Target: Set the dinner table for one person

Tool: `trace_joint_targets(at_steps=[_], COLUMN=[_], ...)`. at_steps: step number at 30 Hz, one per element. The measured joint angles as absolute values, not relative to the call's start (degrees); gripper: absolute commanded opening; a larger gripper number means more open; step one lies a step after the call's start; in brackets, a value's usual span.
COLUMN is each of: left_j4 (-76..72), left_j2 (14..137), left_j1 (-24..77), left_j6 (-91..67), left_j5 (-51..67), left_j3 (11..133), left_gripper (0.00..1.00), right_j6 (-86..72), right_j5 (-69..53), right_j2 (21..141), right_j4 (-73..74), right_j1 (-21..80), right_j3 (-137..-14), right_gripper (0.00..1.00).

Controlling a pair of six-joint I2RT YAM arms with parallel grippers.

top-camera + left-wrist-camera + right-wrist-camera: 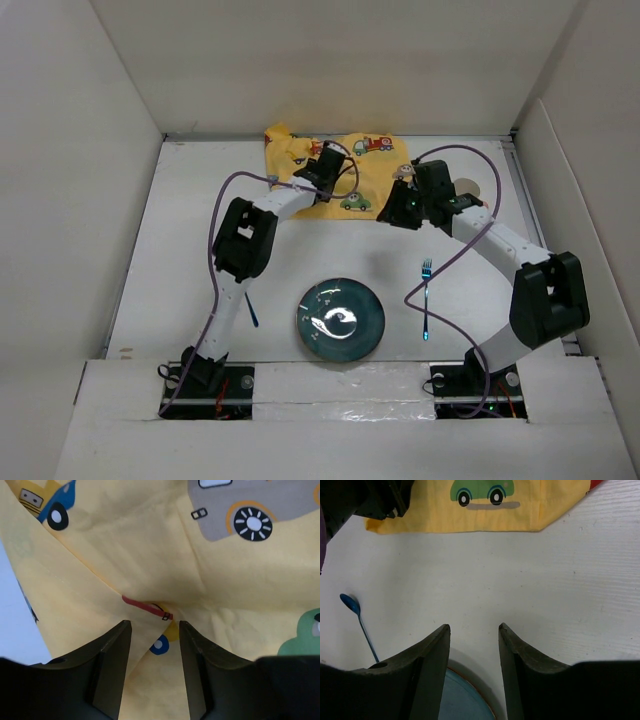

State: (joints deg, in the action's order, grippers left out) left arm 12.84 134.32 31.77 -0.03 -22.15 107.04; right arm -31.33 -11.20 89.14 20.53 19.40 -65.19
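Note:
The dinner table point(190, 230) is a plain white tabletop. A yellow cloth mat printed with cartoon cars point(365, 175) lies crumpled at its back middle. My left gripper point(322, 172) hovers over the mat's left part. In the left wrist view it point(155, 625) is open, with creased yellow cloth point(150, 570) under and between the fingers. My right gripper point(396, 212) is open and empty just off the mat's front right corner, over bare table point(530, 590). A blue plate point(340, 320) sits front centre, a blue fork point(426, 300) to its right and a blue spoon point(251, 310) to its left.
A pale round object point(468, 187) lies at the back right, partly behind the right arm. White walls close in the table on the left, back and right. In the right wrist view the mat's front edge point(480, 510), the spoon point(360, 625) and the plate's rim point(465, 700) show.

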Motion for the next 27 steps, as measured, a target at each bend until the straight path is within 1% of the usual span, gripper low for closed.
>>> trace_joint_targets(at_steps=[1, 2, 3, 7, 8, 10, 11, 12, 18, 22, 25, 27], left_j4=[12.95, 12.99, 13.04, 12.82, 12.67, 12.78, 12.78, 12.60, 12.34, 13.85, 14.37, 14.20], left_j2=[134.52, 134.78, 135.11, 136.79, 136.97, 137.08, 137.10, 137.08, 136.59, 132.20, 124.01, 118.93], left_j1=[31.77, 31.77, 31.77, 31.40, 31.20, 30.61, 30.15, 29.63, 26.96, 26.13, 24.73, 23.42], left_j6=[0.01, 0.03, 0.08, 0.38, 0.40, 0.58, 0.62, 0.64, -0.01, -2.83, -6.35, -8.05], left_j5=[-22.52, -22.85, -23.33, -24.08, -24.05, -23.94, -23.79, -23.51, -23.20, -22.63, -20.95, -19.79], left_j3=[107.55, 108.16, 109.06, 112.79, 113.12, 113.19, 113.12, 112.86, 109.89, 105.71, 100.68, 98.28], left_gripper=[0.38, 0.32, 0.29, 0.22, 0.18, 0.16, 0.04, 0.00, 0.00, 0.00, 0.00, 0.00], right_j6=[-31.24, -31.18, -31.07, -30.79, -30.72, -30.57, -30.41, -30.37, -30.24, -30.89, -32.82, -33.67], right_j5=[-11.42, -11.60, -11.77, -12.34, -12.49, -12.53, -12.53, -12.53, -12.53, -11.29, -7.53, -5.21], right_j2=[89.14, 89.14, 89.14, 89.14, 89.10, 88.95, 88.84, 88.73, 88.73, 89.93, 92.99, 95.70], right_j4=[20.56, 20.56, 20.56, 20.60, 20.64, 20.82, 20.95, 20.99, 20.97, 20.97, 21.41, 21.61], right_j1=[19.40, 19.40, 19.40, 19.31, 19.20, 18.74, 18.55, 18.24, 17.54, 17.21, 16.67, 15.62], right_j3=[-65.19, -65.17, -65.14, -65.01, -65.01, -65.01, -65.01, -65.01, -65.17, -66.63, -69.56, -71.68], right_gripper=[0.49, 0.49, 0.49, 0.49, 0.49, 0.49, 0.49, 0.49, 0.49, 0.50, 0.57, 0.65])
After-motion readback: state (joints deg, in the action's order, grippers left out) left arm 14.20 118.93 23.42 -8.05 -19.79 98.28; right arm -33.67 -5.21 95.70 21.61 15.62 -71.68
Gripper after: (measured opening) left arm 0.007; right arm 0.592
